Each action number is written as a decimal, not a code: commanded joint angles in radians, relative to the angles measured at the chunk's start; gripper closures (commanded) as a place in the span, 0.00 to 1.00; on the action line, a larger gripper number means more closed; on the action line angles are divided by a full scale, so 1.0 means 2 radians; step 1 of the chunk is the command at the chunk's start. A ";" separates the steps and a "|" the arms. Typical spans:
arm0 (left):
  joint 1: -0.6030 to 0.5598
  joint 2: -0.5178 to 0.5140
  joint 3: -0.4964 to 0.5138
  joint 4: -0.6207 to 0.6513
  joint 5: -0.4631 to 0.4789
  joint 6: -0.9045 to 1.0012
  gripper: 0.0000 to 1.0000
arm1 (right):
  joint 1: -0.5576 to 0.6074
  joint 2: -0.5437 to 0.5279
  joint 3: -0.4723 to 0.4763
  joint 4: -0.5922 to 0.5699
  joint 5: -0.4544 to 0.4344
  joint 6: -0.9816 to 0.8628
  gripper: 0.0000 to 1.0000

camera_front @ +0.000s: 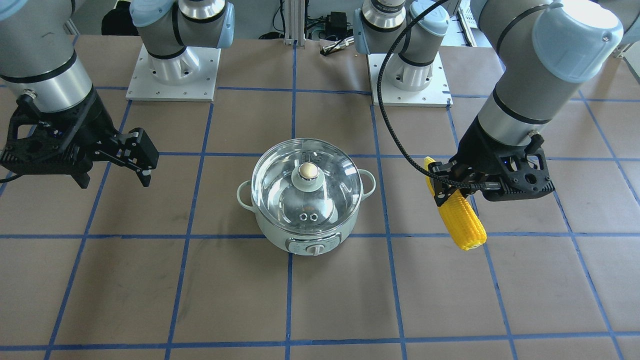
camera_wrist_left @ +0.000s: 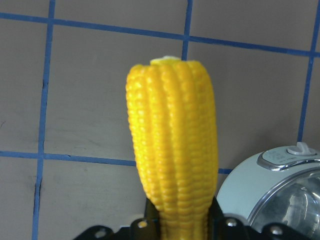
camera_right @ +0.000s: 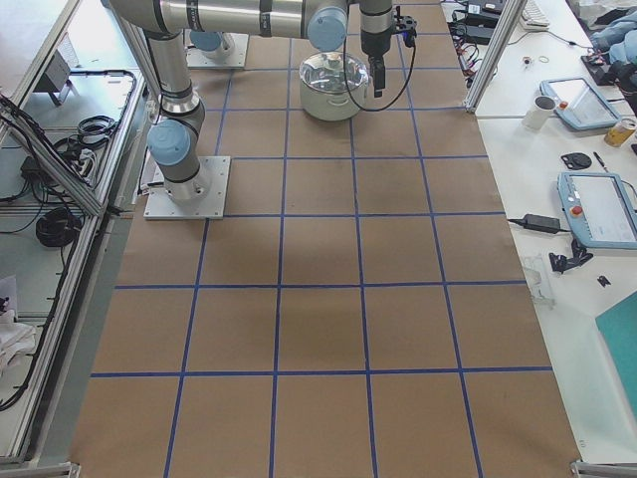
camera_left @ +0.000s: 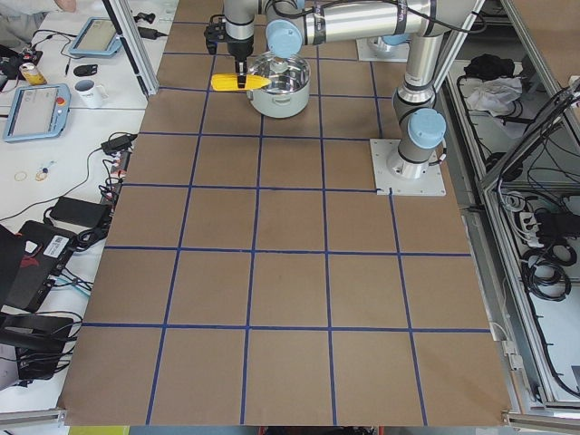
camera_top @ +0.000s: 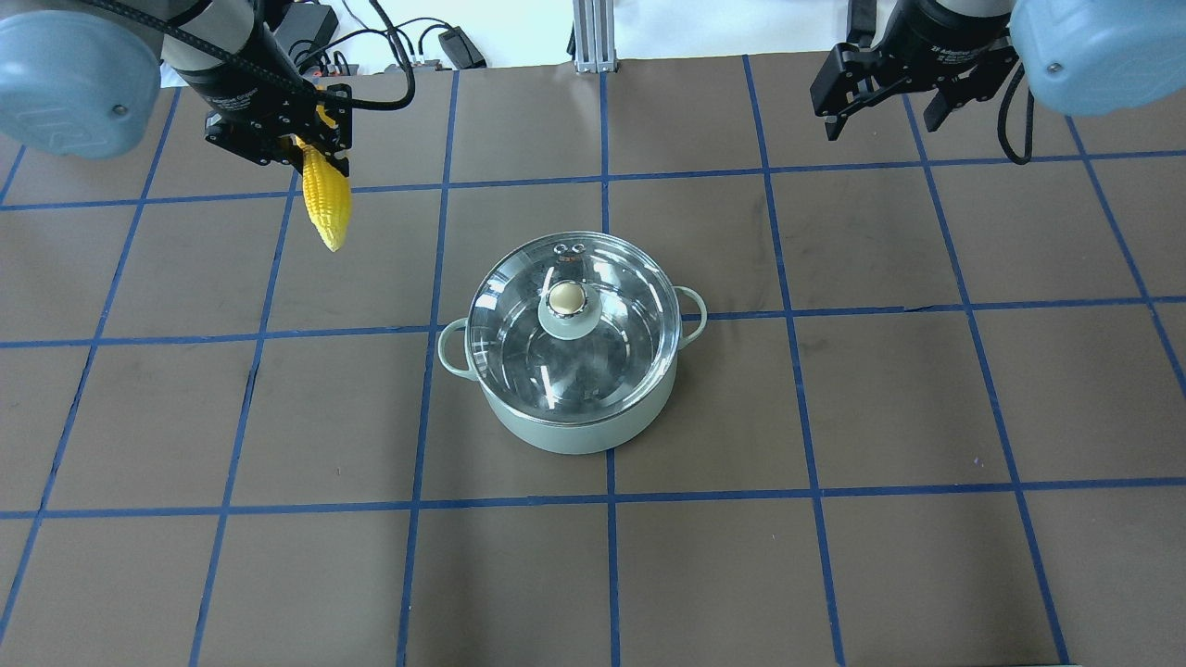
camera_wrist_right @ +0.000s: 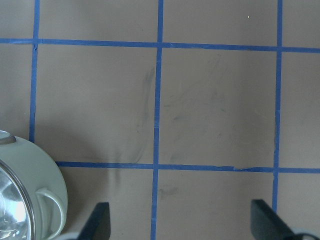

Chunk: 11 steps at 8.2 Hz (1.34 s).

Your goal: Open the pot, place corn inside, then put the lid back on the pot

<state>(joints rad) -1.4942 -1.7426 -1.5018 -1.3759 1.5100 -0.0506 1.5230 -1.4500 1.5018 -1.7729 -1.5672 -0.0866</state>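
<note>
Bright even light; glare on lid (camera_top: 572, 324)

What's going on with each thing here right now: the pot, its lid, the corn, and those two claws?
pot: upright on the table, closed.
lid: seated on the pot, no gripper touching it.
corn: clamped near its middle, held off the table to one side of the pot, not inside it.
left gripper: shut on the corn.
right gripper: open, empty, off to the pot's other side.
</note>
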 commanded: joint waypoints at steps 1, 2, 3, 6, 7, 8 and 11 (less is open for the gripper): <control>0.000 0.000 0.000 -0.001 0.000 0.000 1.00 | 0.000 -0.001 0.000 0.000 0.001 0.001 0.00; 0.000 0.000 0.000 -0.001 0.000 0.000 1.00 | 0.001 -0.002 0.000 0.000 0.001 0.004 0.00; 0.000 -0.001 0.000 0.001 0.000 0.000 1.00 | 0.003 -0.003 0.000 0.003 0.001 0.013 0.00; 0.001 -0.001 0.000 0.000 0.000 0.004 1.00 | 0.024 0.001 0.001 0.005 0.003 0.049 0.00; 0.001 -0.001 0.000 0.000 0.000 0.004 1.00 | 0.041 0.003 0.002 0.005 0.008 0.100 0.00; 0.001 -0.001 0.000 -0.001 0.000 0.006 1.00 | 0.064 0.006 0.002 0.005 0.007 0.122 0.00; 0.004 -0.001 0.000 -0.001 0.001 0.020 1.00 | 0.168 0.043 0.012 -0.011 0.001 0.218 0.00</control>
<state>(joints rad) -1.4882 -1.7438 -1.5018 -1.3773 1.5122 -0.0205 1.7292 -1.4161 1.5153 -1.7740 -1.5604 0.1979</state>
